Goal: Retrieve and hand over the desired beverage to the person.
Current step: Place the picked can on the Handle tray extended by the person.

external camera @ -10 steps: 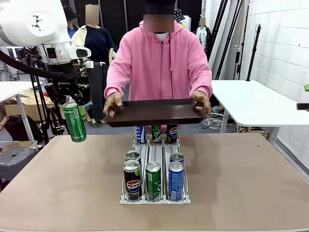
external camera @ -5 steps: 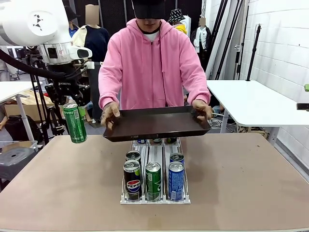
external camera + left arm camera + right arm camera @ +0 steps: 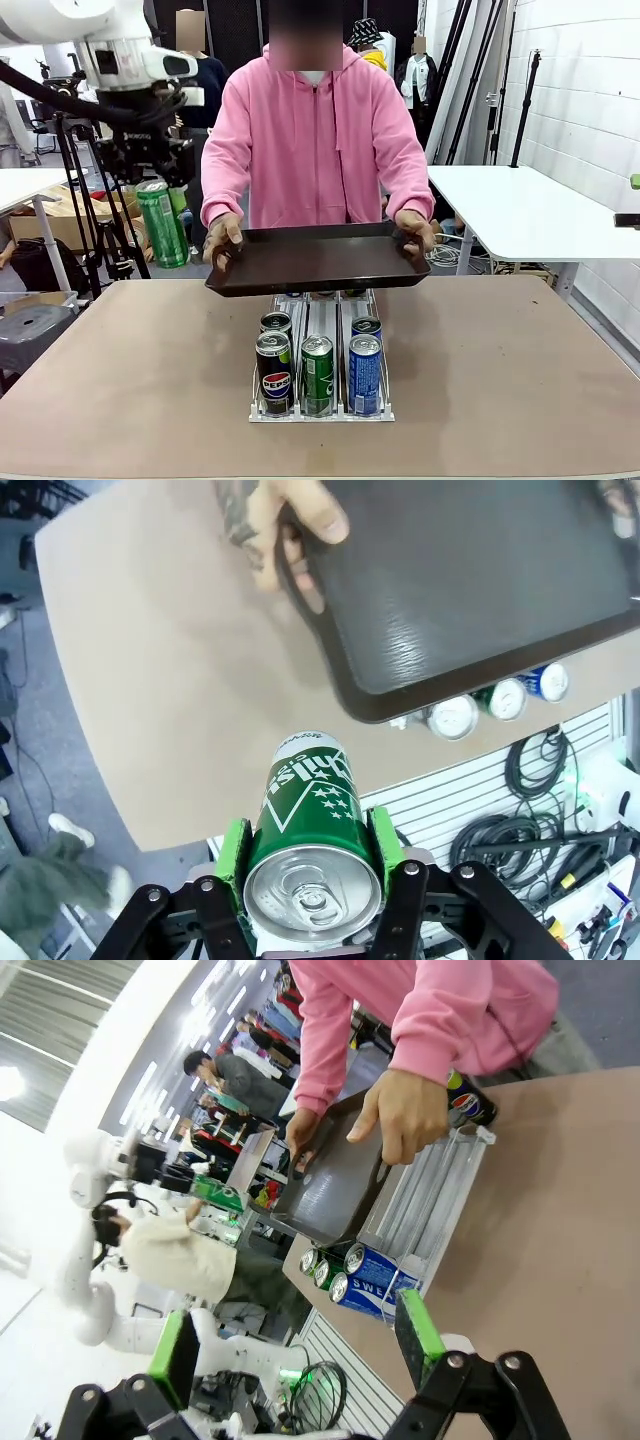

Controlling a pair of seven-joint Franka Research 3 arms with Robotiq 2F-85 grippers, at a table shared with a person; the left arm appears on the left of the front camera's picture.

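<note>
Green metal can clamped in left claw beside flat dark tray

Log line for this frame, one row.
left claw: shut on green can, aloft beside dark tray | right claw: open, empty | person: holds tray over can rack | handover: not yet done

A robotics lab is suggested: tripods and stands are set around white tables, and cables are seen coiled on the floor.
</note>
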